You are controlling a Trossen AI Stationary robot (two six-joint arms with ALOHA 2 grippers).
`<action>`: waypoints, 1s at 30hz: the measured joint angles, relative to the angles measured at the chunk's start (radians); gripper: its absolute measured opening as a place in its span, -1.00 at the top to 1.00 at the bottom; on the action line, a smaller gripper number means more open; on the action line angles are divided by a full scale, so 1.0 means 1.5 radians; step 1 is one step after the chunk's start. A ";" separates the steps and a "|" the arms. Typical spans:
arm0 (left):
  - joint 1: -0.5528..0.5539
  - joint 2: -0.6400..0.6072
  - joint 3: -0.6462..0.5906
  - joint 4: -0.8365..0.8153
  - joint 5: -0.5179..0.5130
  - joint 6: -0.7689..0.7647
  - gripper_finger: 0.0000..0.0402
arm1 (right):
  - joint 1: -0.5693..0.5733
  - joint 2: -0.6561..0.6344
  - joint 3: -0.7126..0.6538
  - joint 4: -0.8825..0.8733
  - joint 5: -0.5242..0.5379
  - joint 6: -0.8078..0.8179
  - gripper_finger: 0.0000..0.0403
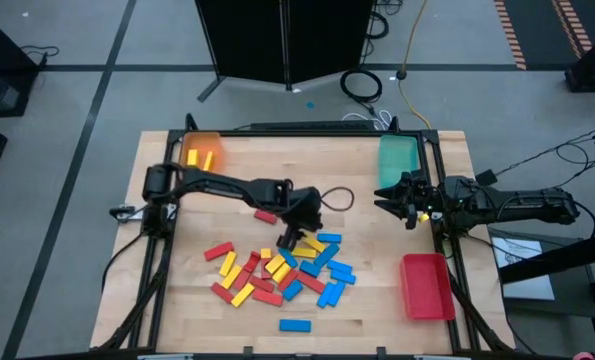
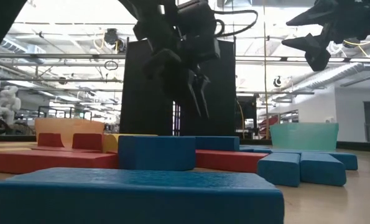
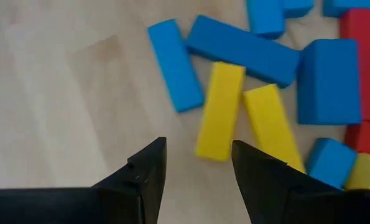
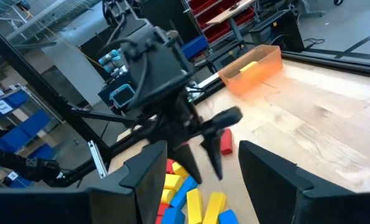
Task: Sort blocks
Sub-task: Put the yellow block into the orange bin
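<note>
Orange tray point(image 1: 202, 150) sits at the table's point(image 1: 157, 300) far-left corner, two yellow blocks point(image 1: 199, 158) inside it.

Left arm reaches from the left edge out to the middle. Left gripper point(image 1: 289, 240) hangs just above the far edge of the pile point(image 1: 277, 272), fingers pointing down, spread apart, nothing between them. Wrist cam shows bare wood under the gap, with a yellow block point(image 3: 220, 111) and a blue block point(image 3: 175, 65) right past the fingertips point(image 3: 148, 163). From table height the fingers hang clear above the blocks, no contact.

Pile: red, yellow and blue blocks jumbled together at table centre, toward the near side. A lone red block point(image 1: 266, 216) lies on the far side of the pile, beside the left arm. A lone blue block point(image 1: 295, 325) lies on the near side of the pile, apart from it.

Teal tray point(image 1: 398, 157) sits at the far edge, right of the pile; nothing's in it.

Right gripper point(image 1: 385, 199) waits just near-side of the teal tray, well right of the pile, raised off the table, fingers spread, holding nothing.

Red tray point(image 1: 426, 286) sits at the right edge, near side, right of the pile.
</note>
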 joint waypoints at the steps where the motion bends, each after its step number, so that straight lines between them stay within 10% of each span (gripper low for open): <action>1: -0.005 0.002 0.001 0.000 0.000 0.000 0.12 | 0.000 0.000 0.000 0.000 -0.001 0.000 0.04; 30: -0.026 0.059 0.014 0.011 -0.021 0.034 0.11 | 0.000 0.000 0.000 -0.021 -0.004 0.011 0.04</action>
